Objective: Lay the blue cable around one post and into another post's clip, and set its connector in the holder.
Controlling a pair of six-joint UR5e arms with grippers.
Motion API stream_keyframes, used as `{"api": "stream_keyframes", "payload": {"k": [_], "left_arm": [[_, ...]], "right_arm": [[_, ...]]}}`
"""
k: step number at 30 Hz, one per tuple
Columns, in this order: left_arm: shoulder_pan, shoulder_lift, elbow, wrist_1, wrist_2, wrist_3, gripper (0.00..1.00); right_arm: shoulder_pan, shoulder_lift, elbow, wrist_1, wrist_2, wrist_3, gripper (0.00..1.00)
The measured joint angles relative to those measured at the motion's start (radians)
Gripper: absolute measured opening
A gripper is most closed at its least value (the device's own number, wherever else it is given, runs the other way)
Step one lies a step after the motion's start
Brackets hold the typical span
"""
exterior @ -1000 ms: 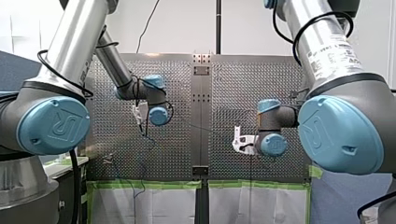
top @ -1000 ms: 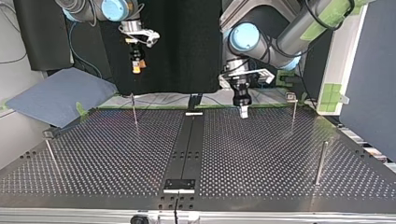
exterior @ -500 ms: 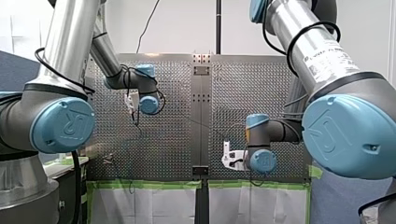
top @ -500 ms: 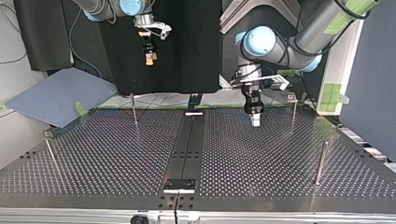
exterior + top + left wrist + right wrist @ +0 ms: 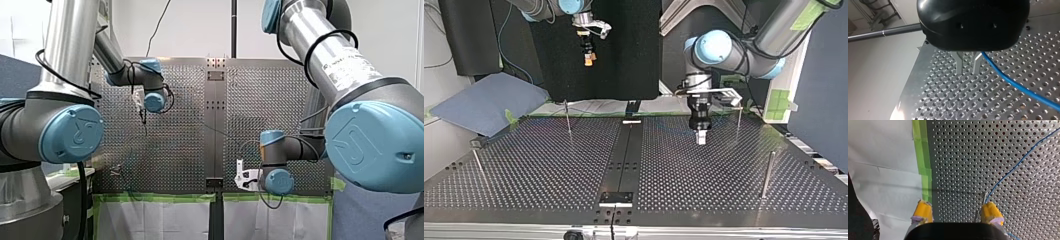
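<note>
**Blue cable in the left jaws, right jaws open on high**

The perforated metal surface (image 5: 549, 165) lies under both arms, split down the middle by a dark centre strip (image 5: 626, 150). Thin upright posts stand on it. In the top view the far left post (image 5: 568, 117) and the far right post (image 5: 738, 122) stand at the back, with two more nearer the camera. A blue-grey sheet (image 5: 484, 105) lies off the surface's left corner in that view.

My left arm (image 5: 749, 55) reaches down in the top view's right half. My left jaws point straight at the surface, tips close above it, between the centre strip and the far right post. In the left wrist view the metal fingers (image 5: 961, 63) are pinched almost together on the blue cable (image 5: 1018, 87). The cable leaves from beside one finger and runs off low over the holes.

My right arm (image 5: 536, 6) holds my right jaws high up, near the far left post. Their yellow pads (image 5: 923, 211) are spread wide with nothing between them. In the right wrist view the cable crosses the surface slantwise and reaches a thin post (image 5: 983, 198) just ahead of one pad. Green tape (image 5: 923, 157) edges white paper (image 5: 880, 157) beside it.
</note>
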Motion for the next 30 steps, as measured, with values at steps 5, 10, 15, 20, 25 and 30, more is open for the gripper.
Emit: {"api": "stream_keyframes", "payload": {"k": [5, 10, 15, 20, 25, 30], "left_arm": [[0.013, 0.001, 0.010, -0.046, 0.020, -0.001, 0.22], [0.022, 0.005, 0.011, -0.090, 0.016, 0.002, 0.20], [0.034, 0.022, 0.012, -0.129, 0.010, 0.018, 0.20], [0.043, 0.062, 0.018, -0.176, 0.003, 0.032, 0.20], [0.049, 0.102, 0.041, -0.220, 0.001, 0.035, 0.20], [0.053, 0.119, 0.063, -0.267, -0.001, 0.038, 0.20]], "right_arm": [[0.000, 0.002, 0.000, -0.001, 0.000, 0.002, 0.98], [0.000, 0.002, 0.000, -0.002, 0.001, 0.004, 0.98], [0.000, 0.003, 0.000, -0.004, 0.001, 0.005, 0.98], [0.000, 0.003, 0.000, -0.006, 0.001, 0.005, 0.98], [0.000, 0.003, -0.001, -0.007, 0.001, 0.006, 0.98], [0.000, 0.003, -0.001, -0.007, 0.000, 0.007, 0.98]]}}
